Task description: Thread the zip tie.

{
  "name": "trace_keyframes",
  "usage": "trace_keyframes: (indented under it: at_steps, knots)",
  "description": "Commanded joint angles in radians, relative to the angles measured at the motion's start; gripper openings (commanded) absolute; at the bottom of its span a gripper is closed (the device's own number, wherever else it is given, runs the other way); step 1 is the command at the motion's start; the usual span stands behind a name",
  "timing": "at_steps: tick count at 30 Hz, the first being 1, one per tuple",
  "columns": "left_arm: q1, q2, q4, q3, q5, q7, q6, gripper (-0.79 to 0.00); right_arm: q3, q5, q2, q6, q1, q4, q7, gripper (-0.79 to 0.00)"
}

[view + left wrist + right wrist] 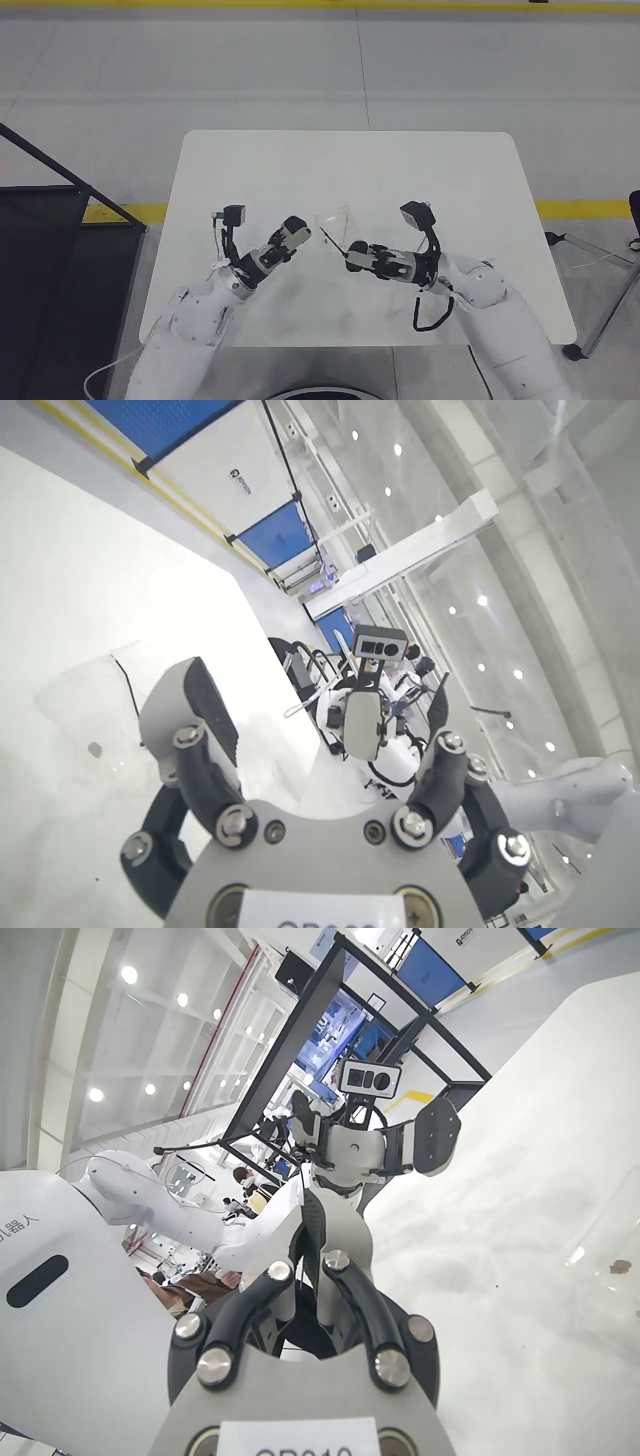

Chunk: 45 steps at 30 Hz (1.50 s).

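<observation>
The zip tie (131,692), a thin black strip, is held in the right gripper above a clear plastic sheet (338,222) in the middle of the white worktop (450,180). The left gripper (320,695) sits just beside the sheet with its fingers spread and nothing between them. The right gripper (311,1208) hangs near the sheet's opposite edge, its fingers pressed together. They pinch the tie.

The tie looks very light, springy and smooth, so it is likely to flick away under a sideways nudge. A firm pinch close to one end should hold best and leave the tail free to be steered into the head.
</observation>
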Motion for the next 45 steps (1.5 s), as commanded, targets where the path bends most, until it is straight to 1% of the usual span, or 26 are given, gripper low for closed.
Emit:
trace_keyframes:
  at_steps: [1,5,7,10,12,13,14,15,16,17,18,19,20,22,25,31,36,38,41,44,45]
  knots:
    - [0.0,0.0,0.0,0.0,0.001,0.036,0.0,0.0,0.0,-0.001,0.0,-0.001,0.0,0.0,-0.001,-0.785]
    - [0.002,0.0,-0.004,0.003,-0.007,0.036,0.002,0.0,0.0,-0.002,0.0,0.004,-0.002,-0.001,-0.006,-0.785]
    - [0.007,0.0,-0.016,0.011,-0.077,0.009,0.006,0.0,-0.006,-0.021,-0.001,0.027,-0.007,-0.018,-0.025,-0.785]
    - [0.0,0.006,-0.015,0.003,-0.219,-0.076,0.023,0.0,-0.014,-0.031,0.0,0.032,-0.009,-0.029,-0.027,-0.785]
    - [-0.009,0.01,-0.008,-0.004,-0.325,-0.156,0.043,0.0,-0.022,-0.015,0.0,0.028,-0.007,-0.03,-0.008,-0.785]
    - [-0.014,0.013,-0.004,-0.009,-0.379,-0.197,0.053,-0.025,-0.024,-0.004,0.001,0.027,-0.004,-0.027,0.006,-0.785]
    - [-0.019,0.016,0.002,-0.015,-0.427,-0.239,0.063,-0.077,-0.024,0.005,0.002,0.026,-0.001,-0.022,0.014,-0.785]
    - [-0.023,0.019,0.007,-0.022,-0.466,-0.282,0.067,-0.197,-0.025,0.015,0.002,0.026,0.001,-0.018,0.021,-0.785]
    - [-0.027,0.022,0.015,-0.029,-0.497,-0.319,0.07,-0.283,-0.026,0.022,0.003,0.028,0.005,-0.014,0.028,-0.785]
    - [-0.03,0.024,0.023,-0.035,-0.518,-0.348,0.075,-0.332,-0.028,0.026,0.003,0.03,0.008,-0.011,0.03,-0.785]
    - [-0.033,0.026,0.028,-0.037,-0.537,-0.376,0.085,-0.357,-0.032,0.031,0.003,0.034,0.01,-0.01,0.034,-0.785]
    - [-0.037,0.028,0.034,-0.039,-0.56,-0.4,0.096,-0.339,-0.036,0.038,0.004,0.039,0.013,-0.01,0.039,-0.785]
    - [-0.042,0.029,0.04,-0.043,-0.576,-0.415,0.102,-0.342,-0.039,0.042,0.004,0.043,0.017,-0.008,0.043,-0.785]
    - [-0.05,0.031,0.051,-0.039,-0.595,-0.442,0.113,-0.379,-0.044,0.05,0.006,0.049,0.023,-0.005,0.049,-0.785]
    - [-0.062,0.032,0.063,-0.027,-0.596,-0.459,0.111,-0.422,-0.052,0.056,0.008,0.051,0.03,0.001,0.051,-0.785]
    - [-0.077,0.032,0.072,0.002,-0.593,-0.475,0.108,-0.443,-0.068,0.06,0.011,0.054,0.042,0.011,0.054,-0.785]
    - [-0.086,0.033,0.079,0.013,-0.599,-0.484,0.104,-0.502,-0.078,0.06,0.012,0.05,0.051,0.019,0.05,-0.785]
    - [-0.088,0.034,0.083,0.015,-0.599,-0.484,0.103,-0.539,-0.08,0.061,0.013,0.049,0.053,0.021,0.049,-0.785]
    - [-0.093,0.035,0.086,0.021,-0.604,-0.486,0.11,-0.563,-0.083,0.06,0.014,0.048,0.055,0.023,0.048,-0.785]
    - [-0.095,0.036,0.089,0.025,-0.601,-0.487,0.108,-0.628,-0.083,0.064,0.015,0.045,0.058,0.028,0.045,-0.785]
    - [-0.095,0.036,0.09,0.026,-0.601,-0.487,0.107,-0.616,-0.083,0.066,0.015,0.045,0.059,0.03,0.044,-0.785]
